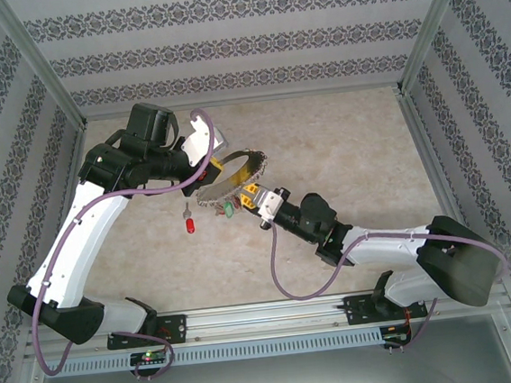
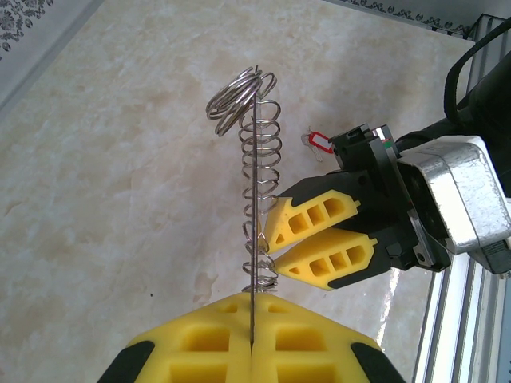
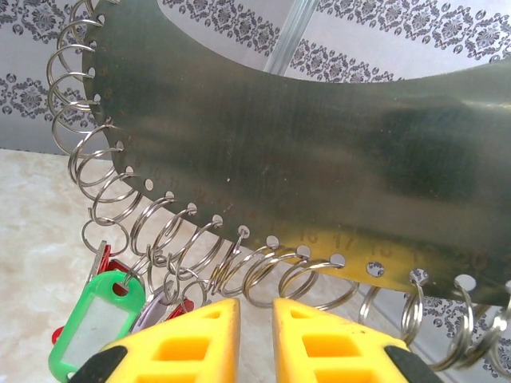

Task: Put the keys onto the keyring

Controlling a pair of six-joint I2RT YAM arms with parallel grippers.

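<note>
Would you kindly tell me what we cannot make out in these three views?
- Right wrist view: the red tags sit mostly behind the green tag, so their faces are hidden.
- Same view: the keyring is cut off by the top and right edges, and its stamped numbers are blurred.
- Left wrist view: the small rings overlap the right claw, so whether it pinches one is unclear.
- Top view: those rings are too small to count.

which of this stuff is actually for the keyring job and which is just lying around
For the job: keyring clamped in left gripper; red-tagged key loose on the table; right gripper at the rings.
Just there: green tag among the rings; patterned walls.
</note>
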